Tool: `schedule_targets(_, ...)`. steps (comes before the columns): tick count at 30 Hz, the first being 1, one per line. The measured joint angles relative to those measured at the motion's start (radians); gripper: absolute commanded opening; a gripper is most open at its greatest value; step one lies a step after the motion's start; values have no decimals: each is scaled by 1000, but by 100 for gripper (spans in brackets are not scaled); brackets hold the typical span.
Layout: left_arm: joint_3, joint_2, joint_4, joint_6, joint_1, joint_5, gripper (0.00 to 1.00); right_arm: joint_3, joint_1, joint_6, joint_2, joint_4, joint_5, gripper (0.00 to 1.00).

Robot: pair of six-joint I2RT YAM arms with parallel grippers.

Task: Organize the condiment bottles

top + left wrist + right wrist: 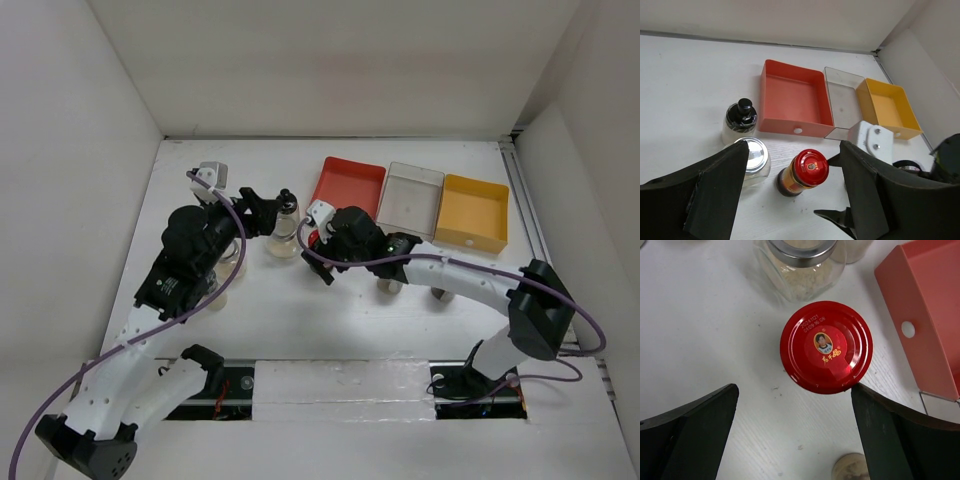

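White tabletop (pixel 300 300), walled on three sides, is carrying the lot. Item: red-lidded jar (pixel 826 346), standing upright, long axis running vertical, just beside the red tray (pixel 920 325) and the silver-lidded jar (pixel 800 265). Right gripper (pixel 794 388) is hovering tilted just to the side of it, about lid height, fingers (pixel 695 430) spread wide and holding nothing. Lid is showing between them, sitting nearer the finger on the picture's right. Left gripper (pixel 792 150), likewise spread and empty, is hanging farther off, on the jar's other side. Judgement: right arm is nearer; a slanted approach, mostly sideways, is looking sufficient.
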Motion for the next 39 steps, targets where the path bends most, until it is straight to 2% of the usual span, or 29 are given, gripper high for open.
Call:
schedule_targets(17,-2,2,1,0,0,0,70,91,-97,-3,204,157,-89,98)
schedule_targets(20,-2,4,1,0,0,0,70,103,-98,-4,224,168,-107,89)
schedule_targets(21,-2,5,1,0,0,0,70,103,-98,-3,228,173,-112,78)
schedule_targets(22,-2,5,1,0,0,0,70,103,-98,-2,230,176,-119,61)
schedule_targets(24,-2,5,2,0,0,0,70,103,-98,0,230,179,-123,59)
schedule_targets(25,-2,5,2,0,0,0,70,103,-98,-3,230,179,-126,52)
schedule_targets(26,-2,5,2,0,0,0,70,103,-98,-2,229,177,-127,49)
schedule_targets(32,-2,5,4,0,0,0,70,101,-121,0,157,124,-133,49)
schedule_targets(36,-2,4,6,0,0,0,70,123,-200,4,55,114,-164,49)
schedule_targets(39,-2,2,6,0,0,0,70,219,-281,5,45,130,-180,49)
